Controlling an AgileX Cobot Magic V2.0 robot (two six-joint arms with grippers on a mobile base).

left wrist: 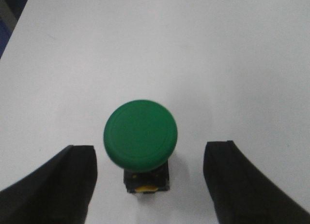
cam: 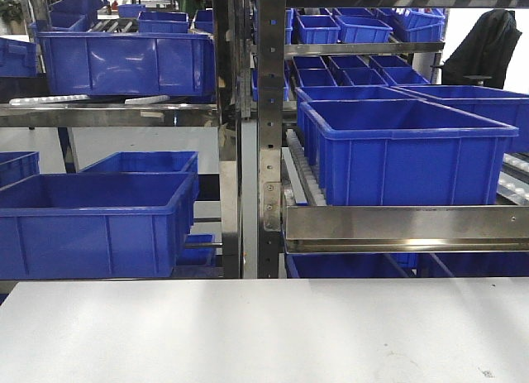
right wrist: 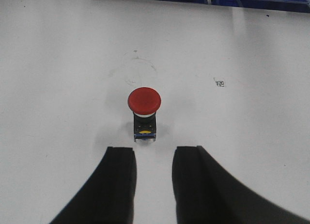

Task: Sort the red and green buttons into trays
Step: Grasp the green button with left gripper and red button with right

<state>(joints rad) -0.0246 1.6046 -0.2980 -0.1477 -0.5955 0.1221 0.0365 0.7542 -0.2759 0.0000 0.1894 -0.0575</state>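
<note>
- Green dome-capped push button on a small black base [left wrist: 140,134]: it stands on the white tabletop [left wrist: 203,50], cap up, right between the two black fingers of the left gripper [left wrist: 148,155].
- The left jaws are wide apart. There is bare table on either side of the cap, and neither finger touches it.
- The button sits slightly left of the middle of that gap, and its base lies level with the fingertips. In my judgement this arm only has to close, with perhaps a small sideways trim first.
- Red dome-capped push button on its own black base [right wrist: 144,99]: it also stands cap up on the same white surface, but ahead of the right gripper [right wrist: 154,154], beyond the tips and not between them.
- The right jaws are parted by only a narrow gap that points almost straight at the red button. This arm probably has to reach forward, and maybe spread wider, before it can grasp.
- Of the two arms, the left is plainly nearer to a grasp.
- A small printed square marker [right wrist: 219,82] lies on the table to the right of the red button, well apart from it.
- The front view shows only deep blue plastic crates [cam: 405,151] on metal racks behind the table. Neither the red tray nor the green tray appears in any view, so I cannot tell which way each button must be carried.
</note>
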